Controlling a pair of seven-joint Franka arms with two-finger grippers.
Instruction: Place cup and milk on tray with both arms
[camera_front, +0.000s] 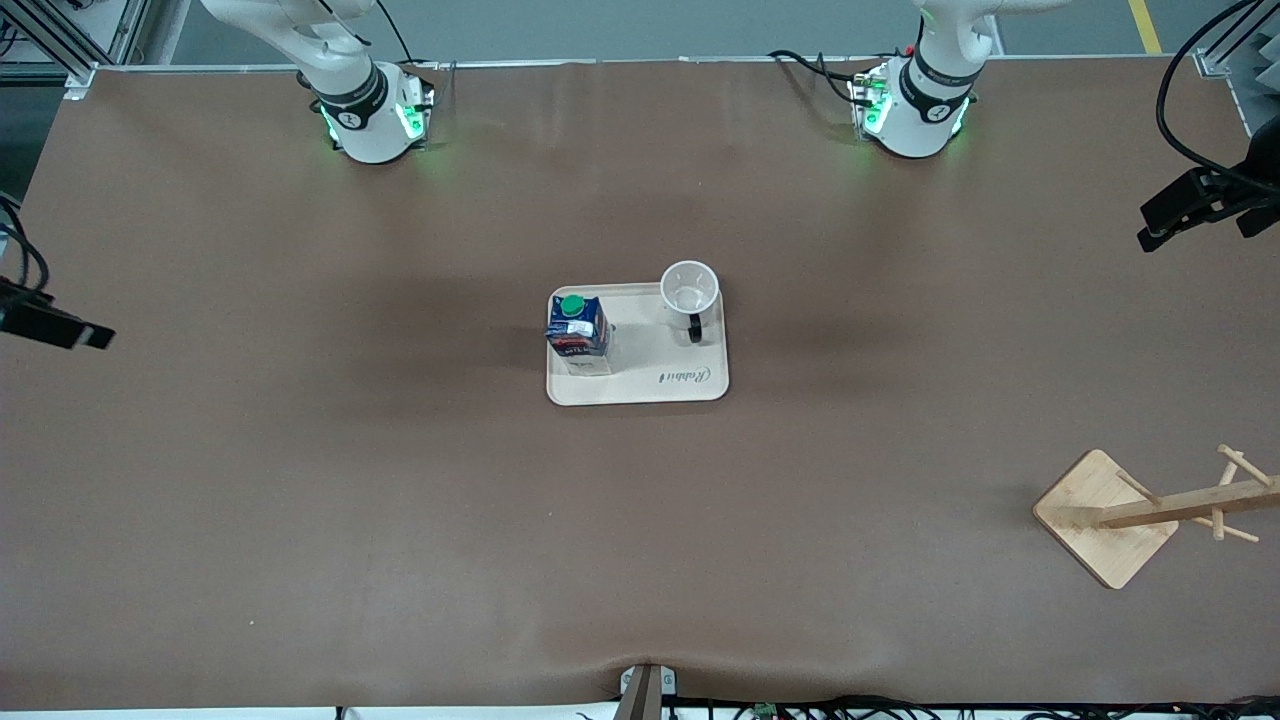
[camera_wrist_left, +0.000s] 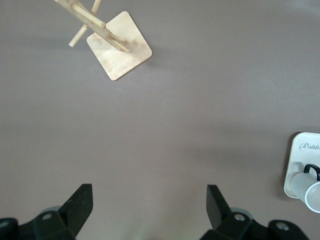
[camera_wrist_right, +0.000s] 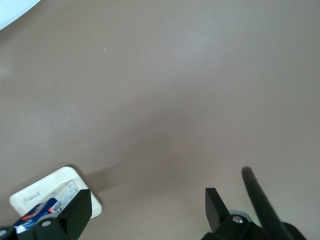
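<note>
The cream tray (camera_front: 660, 392) lies at the table's middle. On it the white cup (camera_front: 690, 290) with its black handle stands upright at the corner toward the left arm's end, farther from the front camera. The dark-blue milk (camera_front: 578, 330) carton with a green cap stands upright on the tray's end toward the right arm. Both grippers show in the front view; both are held high at its side edges. My left gripper (camera_wrist_left: 149, 200) is open and empty high over bare table, with the cup (camera_wrist_left: 311, 189) and tray (camera_wrist_left: 300, 150) at the edge of its view. My right gripper (camera_wrist_right: 148, 202) is open and empty too, the milk (camera_wrist_right: 37, 215) and tray (camera_wrist_right: 45, 192) off to one side.
A wooden mug stand (camera_front: 1110, 515) with a square base and slanted pegs sits toward the left arm's end, nearer the front camera; it also shows in the left wrist view as the stand (camera_wrist_left: 119, 46). My black grippers (camera_front: 1200, 200) stick in at both table ends.
</note>
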